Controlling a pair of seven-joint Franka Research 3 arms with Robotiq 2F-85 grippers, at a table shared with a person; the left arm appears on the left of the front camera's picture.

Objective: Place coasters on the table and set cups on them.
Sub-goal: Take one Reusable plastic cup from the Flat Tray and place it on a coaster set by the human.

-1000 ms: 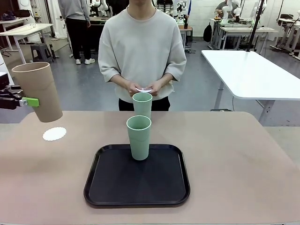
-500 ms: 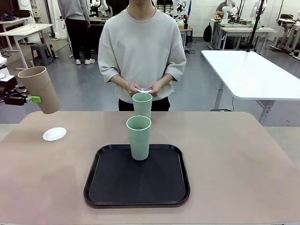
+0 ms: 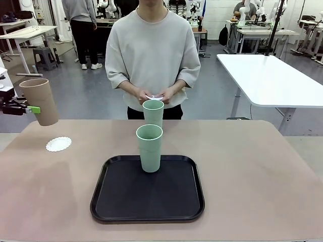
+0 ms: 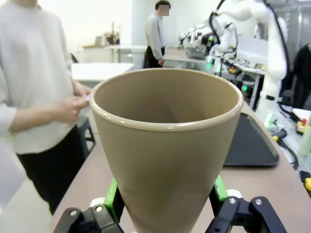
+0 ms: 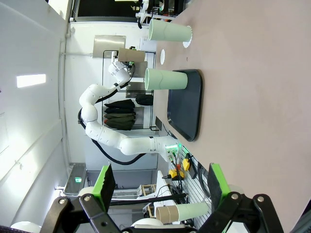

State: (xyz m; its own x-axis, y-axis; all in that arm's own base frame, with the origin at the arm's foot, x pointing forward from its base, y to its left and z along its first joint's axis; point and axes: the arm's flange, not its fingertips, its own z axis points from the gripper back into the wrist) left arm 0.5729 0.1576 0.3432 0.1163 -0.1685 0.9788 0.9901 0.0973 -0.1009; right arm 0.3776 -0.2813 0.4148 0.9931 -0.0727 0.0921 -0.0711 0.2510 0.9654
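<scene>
My left pincer (image 3: 35, 108) grips the tan cup (image 3: 39, 101), tilted, and has brought it lower, near the bare coaster (image 3: 58, 144) on the table (image 3: 252, 166). More lowering comes next, I judge. One mint cup (image 3: 150, 148) waits on the tray (image 3: 116, 201). My right pincer (image 5: 160, 187) hangs open.

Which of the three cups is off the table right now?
The tan cup, gripped by the left end effector; one green cup stands on the tray, the other green cup beyond it.
</scene>
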